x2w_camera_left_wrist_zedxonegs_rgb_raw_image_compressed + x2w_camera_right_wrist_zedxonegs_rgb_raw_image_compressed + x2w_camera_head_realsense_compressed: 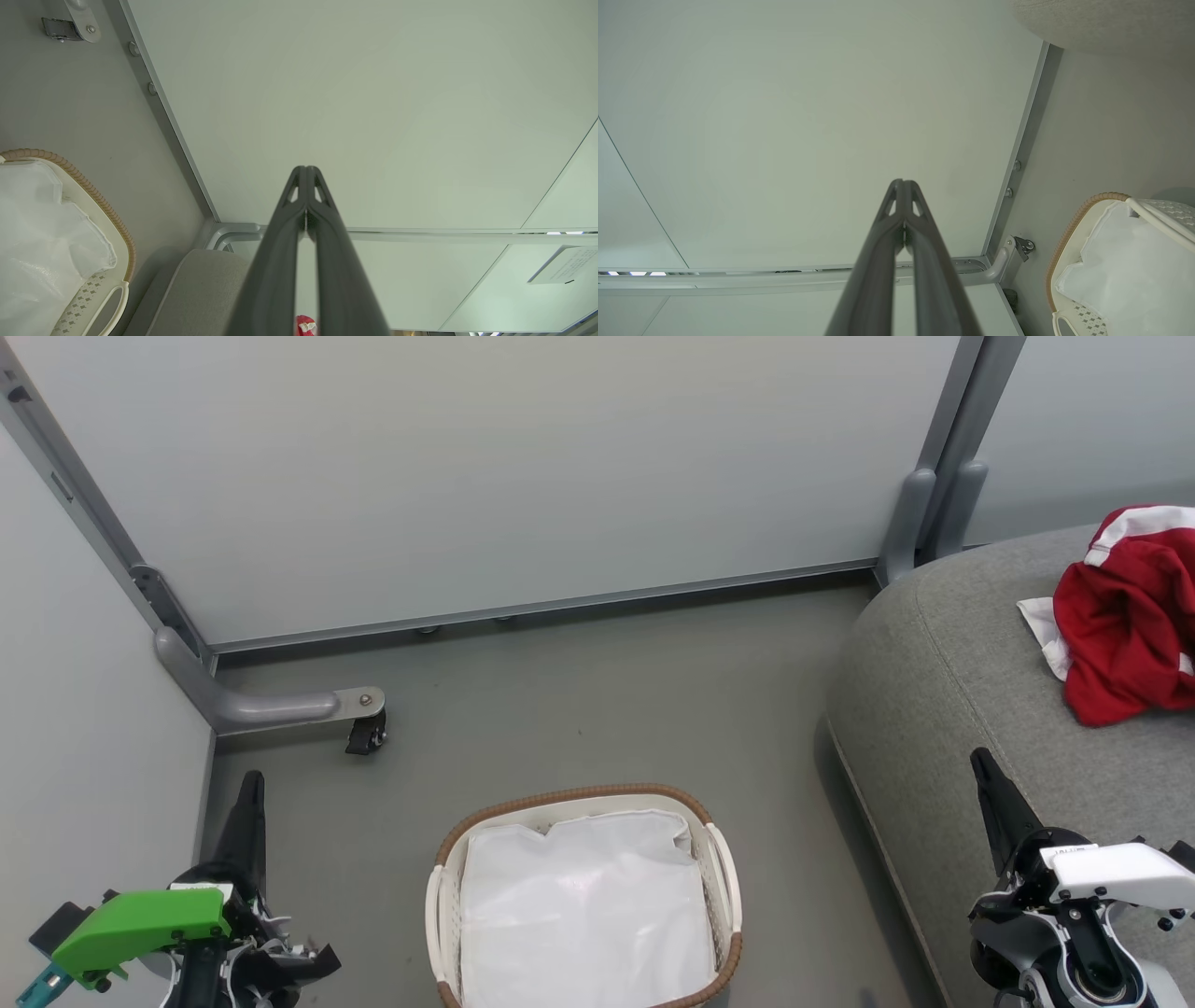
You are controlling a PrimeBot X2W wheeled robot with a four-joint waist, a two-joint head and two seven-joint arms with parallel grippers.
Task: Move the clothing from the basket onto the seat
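The red and white clothing (1125,611) lies in a crumpled heap on the grey seat (952,663) at the right of the head view; a scrap of red clothing (306,325) peeks between the fingers in the left wrist view. The basket (724,859) stands on the floor at bottom centre, holding a white lining (583,905). My left gripper (252,780) is shut and holds nothing, left of the basket. My right gripper (980,761) is shut and holds nothing, over the seat's front edge. Both wrist views show the fingertips (306,170) (902,183) pressed together.
Pale partition walls (485,467) close off the back and left. A grey metal foot with a black caster (364,733) juts onto the floor beyond the basket's left. A grey post (920,513) stands by the seat's back corner.
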